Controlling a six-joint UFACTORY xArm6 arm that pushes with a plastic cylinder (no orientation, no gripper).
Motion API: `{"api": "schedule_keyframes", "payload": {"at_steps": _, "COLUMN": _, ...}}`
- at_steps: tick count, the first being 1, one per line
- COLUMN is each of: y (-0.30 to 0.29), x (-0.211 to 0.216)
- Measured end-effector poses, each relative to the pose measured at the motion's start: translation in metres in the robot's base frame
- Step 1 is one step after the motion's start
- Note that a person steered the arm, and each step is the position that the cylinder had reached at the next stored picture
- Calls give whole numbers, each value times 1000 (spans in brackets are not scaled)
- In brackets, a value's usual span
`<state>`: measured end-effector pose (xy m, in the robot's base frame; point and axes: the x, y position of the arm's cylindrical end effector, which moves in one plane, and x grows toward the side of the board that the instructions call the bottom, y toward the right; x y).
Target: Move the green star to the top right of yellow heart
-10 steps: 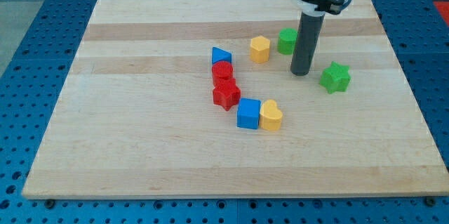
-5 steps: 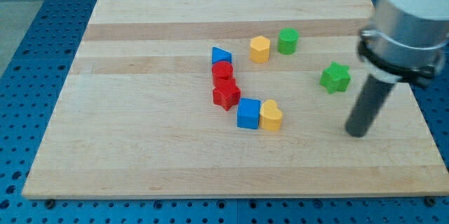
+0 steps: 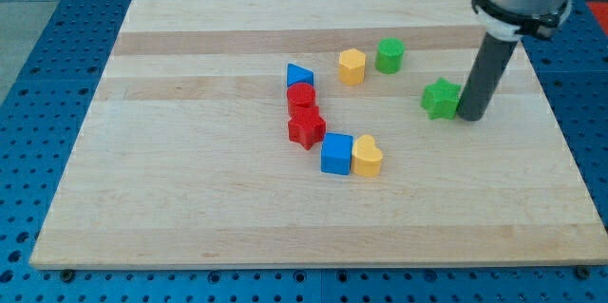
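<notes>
Green star [image 3: 440, 98] sat on wooden table [image 3: 190, 208], up and to view's right of yellow heart [image 3: 368, 157], well apart from it. Dark rod's end, my tip [image 3: 471, 116], stood just beside star on view's right, touching or nearly so; could not tell which. No jaws on tool, nothing held. Star lay toward view's left of tip, heart farther left and lower. Judged: push toward view's lower left would bring star close to heart's upper right.

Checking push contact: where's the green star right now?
The green star sits right of the board's centre, up and to the right of the yellow heart, with my tip against its right side.
</notes>
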<state>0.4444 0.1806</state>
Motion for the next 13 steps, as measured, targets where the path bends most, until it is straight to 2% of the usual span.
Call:
{"api": "schedule_keyframes", "payload": {"at_steps": 2, "y": -30, "x": 19}}
{"api": "schedule_keyframes", "payload": {"at_steps": 3, "y": 10, "x": 23}}
{"api": "schedule_keyframes", "payload": {"at_steps": 4, "y": 63, "x": -3}}
{"api": "schedule_keyframes", "payload": {"at_steps": 5, "y": 36, "x": -61}}
{"api": "schedule_keyframes", "payload": {"at_steps": 8, "y": 0, "x": 2}}
{"api": "schedule_keyframes", "payload": {"at_steps": 9, "y": -4, "x": 10}}
{"api": "schedule_keyframes", "payload": {"at_steps": 11, "y": 17, "x": -54}}
{"api": "schedule_keyframes", "payload": {"at_steps": 13, "y": -20, "x": -8}}
